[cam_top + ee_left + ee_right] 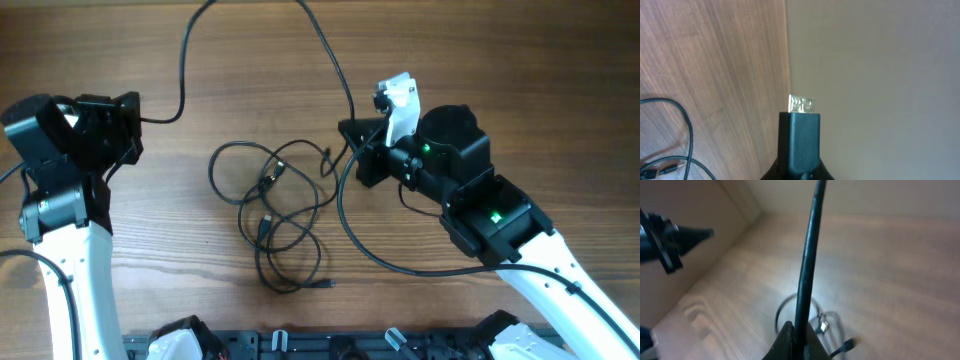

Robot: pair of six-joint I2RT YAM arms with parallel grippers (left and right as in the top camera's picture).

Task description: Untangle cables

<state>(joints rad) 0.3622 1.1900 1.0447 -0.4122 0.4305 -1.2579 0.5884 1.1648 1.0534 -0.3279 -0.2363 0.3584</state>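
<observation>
1. The cables (268,212) lie in one loose knot in the middle of the wooden table (500,60), between your two arms. They are several thin black loops crossing one another. A small plug (272,180) sits in the heart of the bunch, and another plug end (325,285) lies free at its lower edge.
2. Expect them to be light and limp. They should sag and drag their neighbours along rather than hold a shape, and the smooth jacket may slip through a weak pinch.
3. The best holds, as I judge it, are the plug bodies, which are stiffer and thicker than the cord. A strand on the outer left loop, where nothing crosses it, would also do. Keep out of the crossings, where you would likely catch two strands at once.
4. Your left gripper (133,125) sits well apart from the knot at the table's left side, with its fingers pressed together. Its wrist view shows a small pale metal piece (801,105) at the tip, the end of a black cable plug held in the fingers.
5. Your right gripper (352,150) sits just right of the knot, with its jaws also together. A thick black cord (807,255) rises from right at its fingers. It is pinched, not merely passing in front. It looks heavier than the cords in the knot.
6. Either hand must open before it can take another strand.
</observation>
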